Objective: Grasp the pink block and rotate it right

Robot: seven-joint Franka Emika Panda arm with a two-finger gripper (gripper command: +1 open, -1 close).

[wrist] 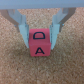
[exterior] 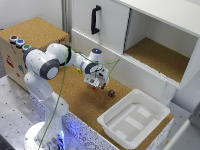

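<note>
Pink block (wrist: 39,43), lettered "D" and "A", is held above the cork tabletop (wrist: 15,65) between the gripper (wrist: 42,41) fingers (wrist: 22,31), which close narrowly on its two sides. Exterior view: small dark roundish object (exterior: 111,93) nearby; white bin (exterior: 134,119) toward the exterior view's right.

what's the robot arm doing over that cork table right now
The robot arm has the pink block in its gripper above the cork table. In the wrist view the two fingers stand on either side of the block, which shows the letters D and A; they are pressing on it. A small dark object and a white bin sit nearby.
</note>
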